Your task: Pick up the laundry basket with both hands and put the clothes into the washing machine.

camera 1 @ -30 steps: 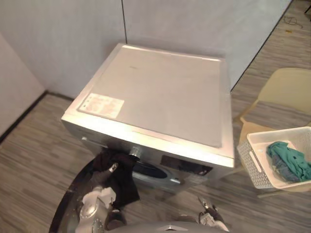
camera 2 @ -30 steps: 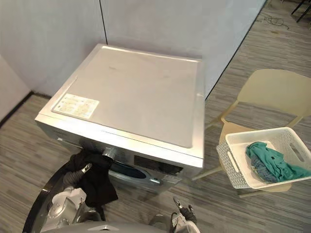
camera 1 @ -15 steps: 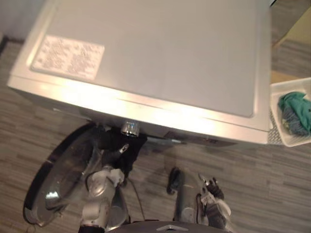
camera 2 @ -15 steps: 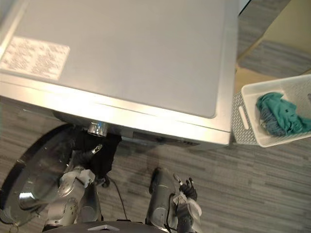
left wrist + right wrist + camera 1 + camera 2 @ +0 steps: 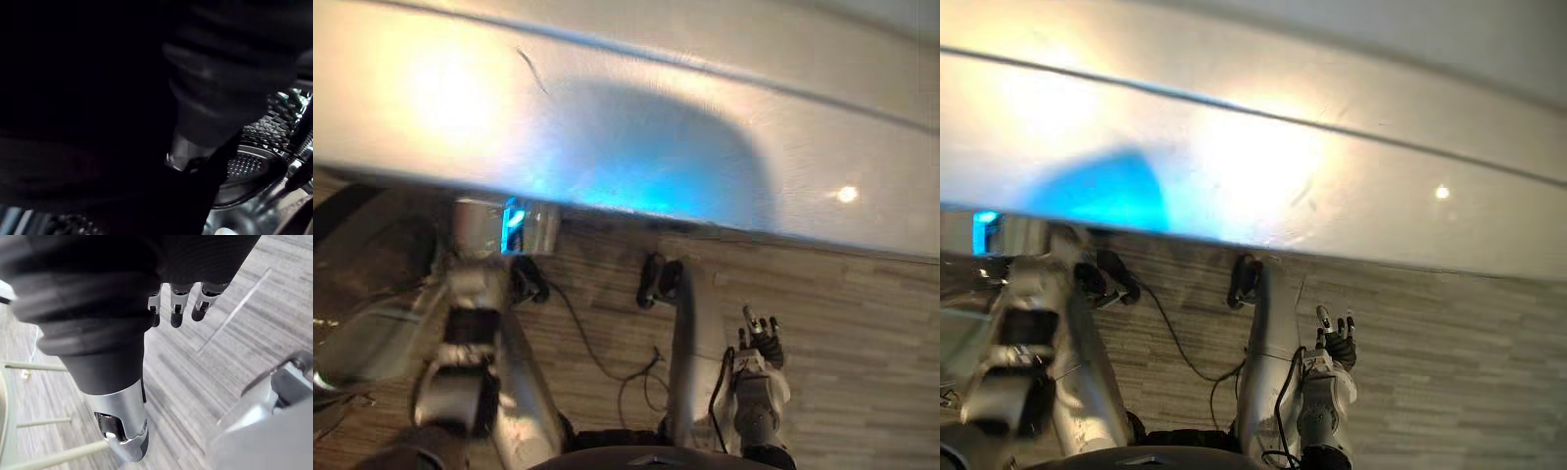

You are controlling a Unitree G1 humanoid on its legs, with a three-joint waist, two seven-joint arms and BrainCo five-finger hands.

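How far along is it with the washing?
Loading is under way: the left hand is inside the perforated drum; it holds a black garment. The right hand hangs open, empty, above the floor. What remains can't be judged.

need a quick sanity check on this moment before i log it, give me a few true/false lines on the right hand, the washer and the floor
1. The right hand is curled into a tight fist. False: its fingers are relaxed and it holds nothing.
2. The right hand hangs over the wood-grain floor. True.
3. The right hand rests on top of the washing machine. False: it is apart from the machine, down in front of it over the floor.
4. The left wrist view shows the perforated metal drum. True.
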